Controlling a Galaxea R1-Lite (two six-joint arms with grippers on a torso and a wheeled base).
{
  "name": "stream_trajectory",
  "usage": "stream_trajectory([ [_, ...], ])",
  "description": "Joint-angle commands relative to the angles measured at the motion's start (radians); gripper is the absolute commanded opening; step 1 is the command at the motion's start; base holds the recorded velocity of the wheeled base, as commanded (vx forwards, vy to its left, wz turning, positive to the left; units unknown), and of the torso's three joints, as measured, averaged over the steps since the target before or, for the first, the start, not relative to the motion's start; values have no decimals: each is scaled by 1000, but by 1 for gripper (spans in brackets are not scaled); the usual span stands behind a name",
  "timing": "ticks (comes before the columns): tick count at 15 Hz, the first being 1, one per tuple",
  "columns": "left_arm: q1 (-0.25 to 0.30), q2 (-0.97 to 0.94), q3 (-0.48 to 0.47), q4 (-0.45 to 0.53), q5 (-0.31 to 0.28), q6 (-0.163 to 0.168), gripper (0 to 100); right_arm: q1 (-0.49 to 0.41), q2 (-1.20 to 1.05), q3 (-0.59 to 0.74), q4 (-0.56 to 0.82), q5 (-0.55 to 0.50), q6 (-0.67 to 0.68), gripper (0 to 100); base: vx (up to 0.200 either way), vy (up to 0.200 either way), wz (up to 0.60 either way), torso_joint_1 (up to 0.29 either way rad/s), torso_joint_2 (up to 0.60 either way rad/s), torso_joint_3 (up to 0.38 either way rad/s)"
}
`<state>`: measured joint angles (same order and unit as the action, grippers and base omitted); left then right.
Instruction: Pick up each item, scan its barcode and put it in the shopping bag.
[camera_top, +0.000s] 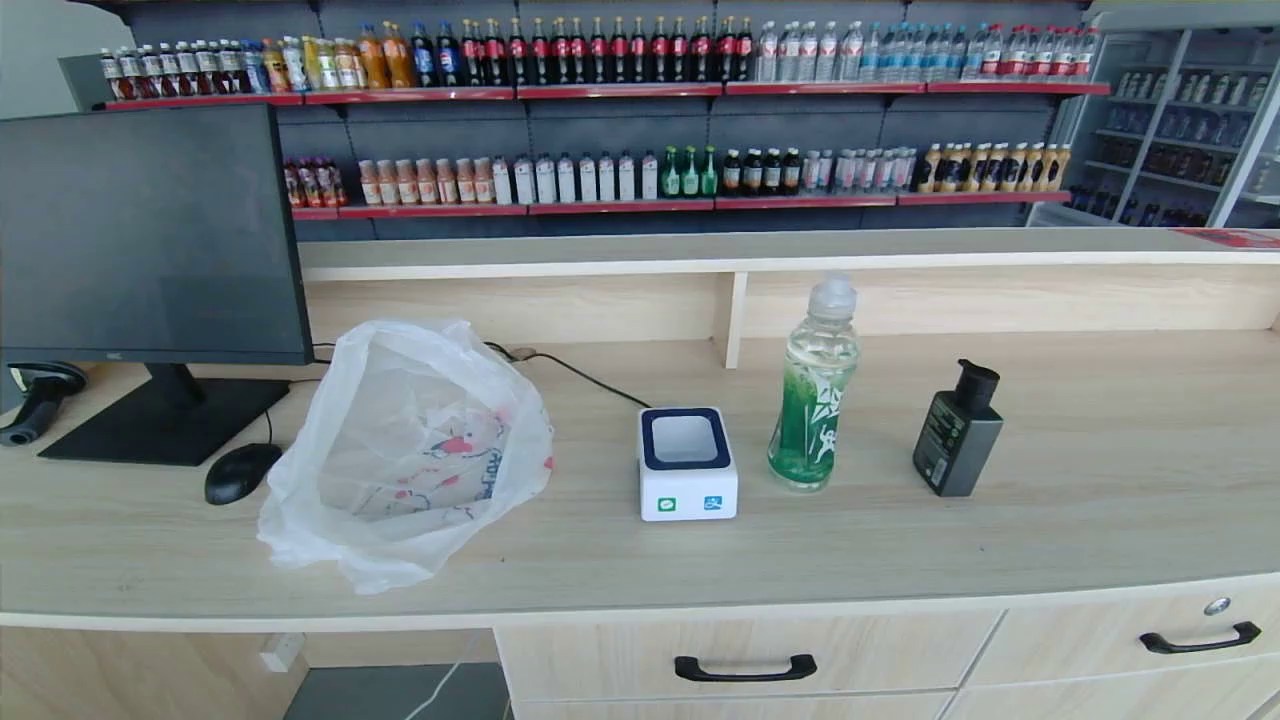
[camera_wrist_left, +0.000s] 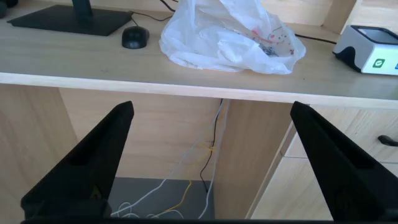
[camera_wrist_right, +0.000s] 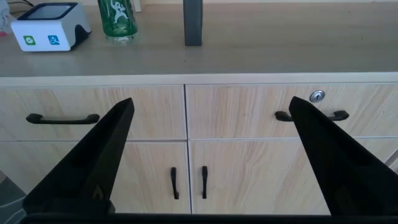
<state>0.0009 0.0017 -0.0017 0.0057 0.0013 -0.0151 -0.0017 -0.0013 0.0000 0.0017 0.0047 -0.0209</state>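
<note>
Left hand (camera_wrist_left: 211, 111): fingers spread wide, empty, held low before bench (camera_top: 900, 540) front, about level with its top edge, aimed level at gap under shopping bag (camera_top: 400, 450). Right hand (camera_wrist_right: 211, 106): likewise wide, empty, low, facing drawers (camera_wrist_right: 93, 102) beneath dark pump bottle (camera_top: 957, 432). On bench, left to right: monitor (camera_top: 150, 230), mouse (camera_top: 243, 472), bag slumped with mouth open, white scanner box (camera_top: 687, 462) near it, green drink bottle (camera_top: 815, 390) upright, pump bottle upright, each apart.
</note>
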Motion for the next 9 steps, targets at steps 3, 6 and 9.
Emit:
stream_trajectory([
  [3,-1,0,2,-1,0,6,100,0,1,0,0,1,-8,100,0,0,0,0,0,0],
  [6,-1,0,2,-1,0,7,100,0,1,0,-2,15,-41,100,0,0,0,0,0,0],
  [9,1,0,2,-1,0,7,100,0,1,0,-3,32,-68,100,0,0,0,0,0,0],
])
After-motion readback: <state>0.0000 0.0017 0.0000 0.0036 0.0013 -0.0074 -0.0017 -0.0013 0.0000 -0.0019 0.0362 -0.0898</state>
